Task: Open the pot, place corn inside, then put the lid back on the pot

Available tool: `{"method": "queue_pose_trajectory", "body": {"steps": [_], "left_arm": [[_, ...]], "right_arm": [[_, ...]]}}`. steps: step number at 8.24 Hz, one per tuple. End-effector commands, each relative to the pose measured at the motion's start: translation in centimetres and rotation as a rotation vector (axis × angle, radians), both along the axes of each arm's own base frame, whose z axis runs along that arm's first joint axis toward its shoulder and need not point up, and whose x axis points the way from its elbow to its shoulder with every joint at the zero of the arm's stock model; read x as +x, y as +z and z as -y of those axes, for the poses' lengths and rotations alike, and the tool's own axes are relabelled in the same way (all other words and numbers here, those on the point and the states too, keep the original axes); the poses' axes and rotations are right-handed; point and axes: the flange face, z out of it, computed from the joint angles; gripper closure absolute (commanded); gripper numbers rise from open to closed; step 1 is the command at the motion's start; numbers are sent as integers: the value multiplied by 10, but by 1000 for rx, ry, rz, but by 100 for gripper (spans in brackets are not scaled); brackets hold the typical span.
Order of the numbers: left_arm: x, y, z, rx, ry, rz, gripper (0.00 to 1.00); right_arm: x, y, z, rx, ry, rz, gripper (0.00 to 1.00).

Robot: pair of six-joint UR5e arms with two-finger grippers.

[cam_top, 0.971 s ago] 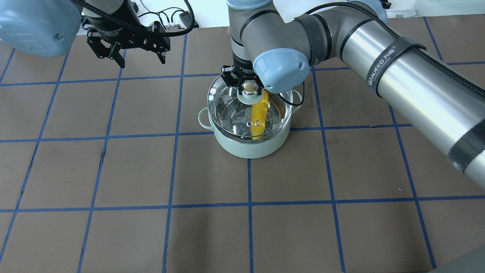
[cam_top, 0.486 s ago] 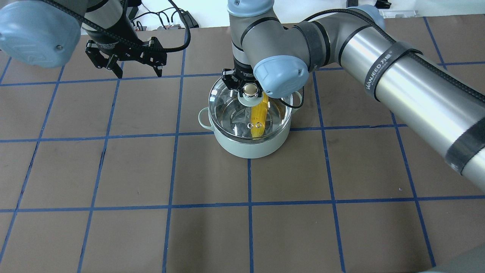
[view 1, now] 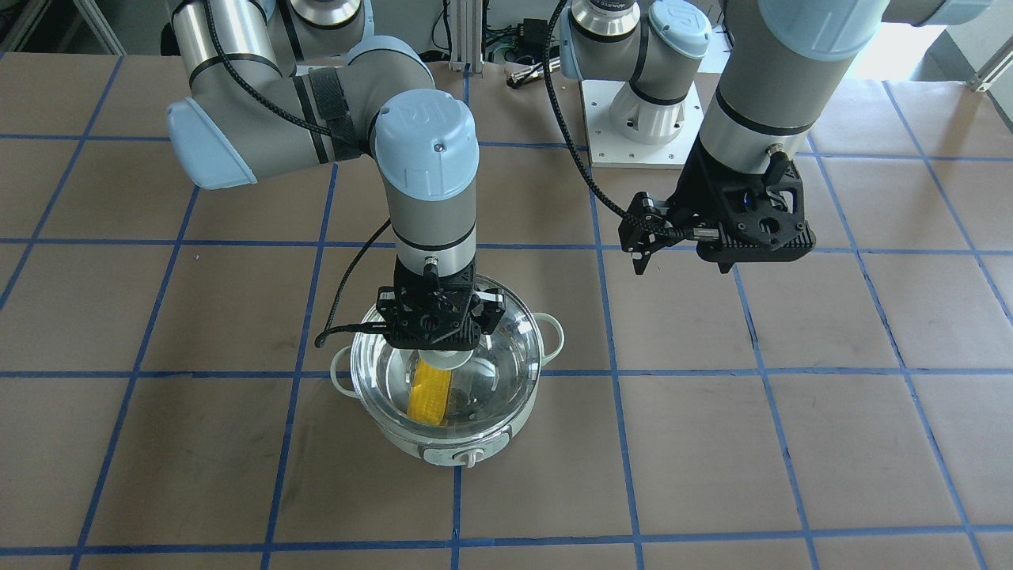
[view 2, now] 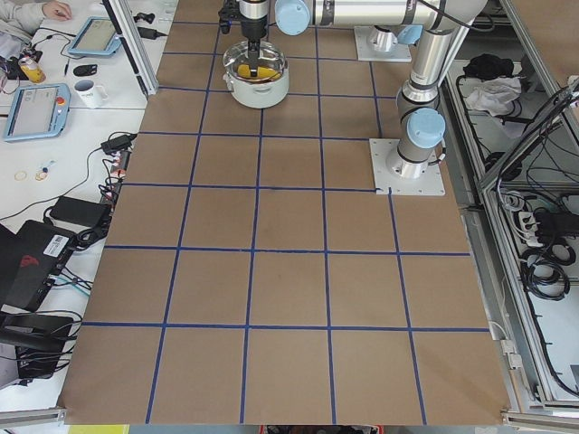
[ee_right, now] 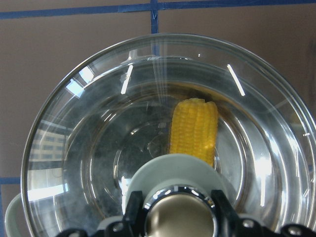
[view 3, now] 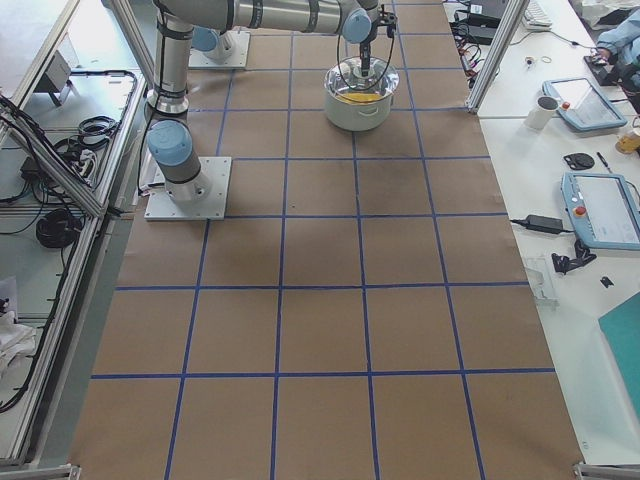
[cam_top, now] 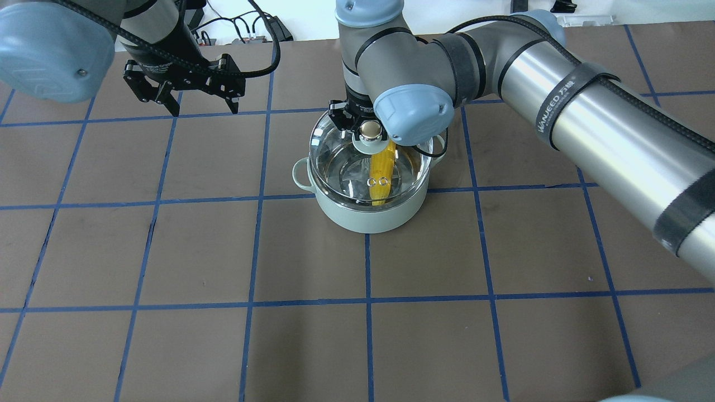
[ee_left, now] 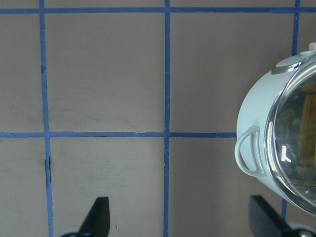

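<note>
The pale mint-green pot (cam_top: 363,220) stands in the middle of the far half of the table. The yellow corn (cam_top: 381,167) lies inside it and shows through the glass, also in the right wrist view (ee_right: 195,126). The clear glass lid (cam_top: 335,162) sits at the pot's rim; I cannot tell if it rests fully. My right gripper (cam_top: 370,131) is shut on the lid's beige knob (ee_right: 180,219). My left gripper (cam_top: 205,106) is open and empty, above the table left of the pot, and it also shows in the front-facing view (view 1: 681,265).
The brown table mat (cam_top: 195,251) carries blue tape grid lines. The pot's left loop handle (ee_left: 248,158) is near the left gripper's right fingertip (ee_left: 264,210). Cables and a plug strip (cam_top: 246,33) lie beyond the table's far edge.
The lid has sunk a little toward the pot's rim in the right gripper. The left gripper has barely moved, still open.
</note>
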Motion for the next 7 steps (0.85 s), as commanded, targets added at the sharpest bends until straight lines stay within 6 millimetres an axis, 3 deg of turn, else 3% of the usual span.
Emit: {"method": "queue_pose_trajectory", "body": {"steps": [1,7], "left_arm": [[-2,1,-2,-2,-4,0,0],[-2,0,-1,0,-7,2,0]], "right_arm": [[-1,-4,-1,5,-6,-6,81],[0,-1,-5,8,-6,6,81]]}}
